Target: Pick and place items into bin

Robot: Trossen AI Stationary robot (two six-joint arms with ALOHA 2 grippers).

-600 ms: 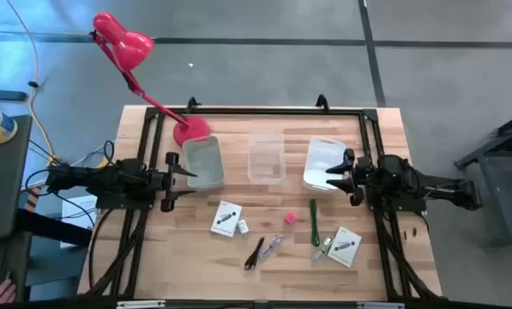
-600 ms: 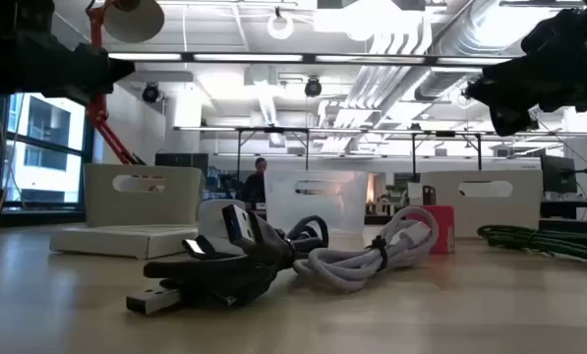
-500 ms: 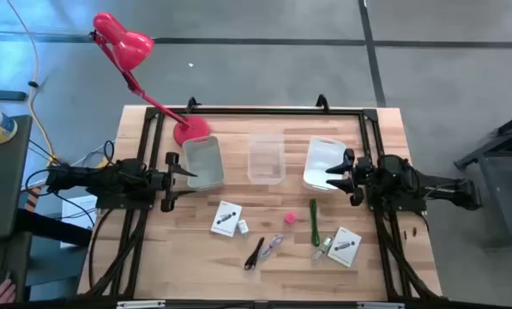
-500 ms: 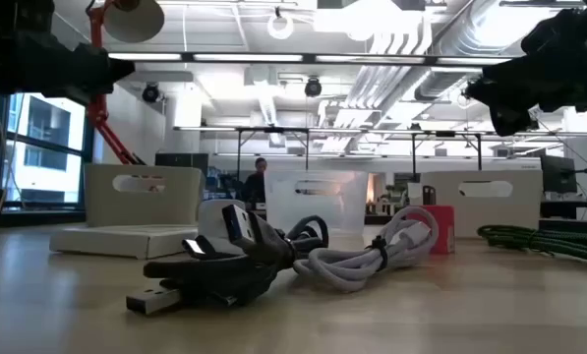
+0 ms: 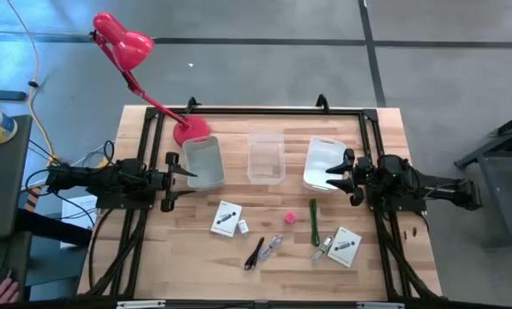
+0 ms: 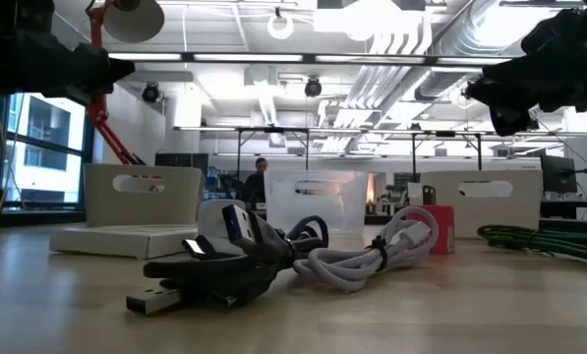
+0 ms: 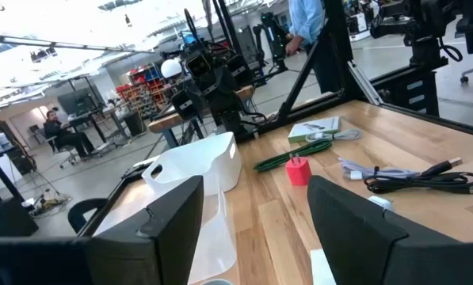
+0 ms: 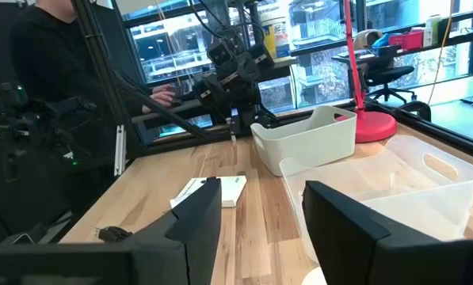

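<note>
The items lie loose on the near half of the wooden table. They are a white card (image 5: 226,218), a pale bit (image 5: 243,227), a pink cube (image 5: 290,218), a green cable (image 5: 314,221), a black cable (image 5: 255,254) beside a pale cable (image 5: 274,244), and a second card (image 5: 346,245). Three bins stand in a row farther back: a grey one (image 5: 204,161), a clear one (image 5: 266,157) and a white one (image 5: 322,160). My left gripper (image 5: 190,184) hovers open beside the left bin. My right gripper (image 5: 328,179) hovers open over the right bin's near end. Both point toward the table's middle.
A red desk lamp (image 5: 123,45) stands with its base (image 5: 191,130) at the far left, behind the left bin. A black frame (image 5: 256,112) runs round the table's edges. A person (image 8: 54,87) stands beyond the table in the right wrist view.
</note>
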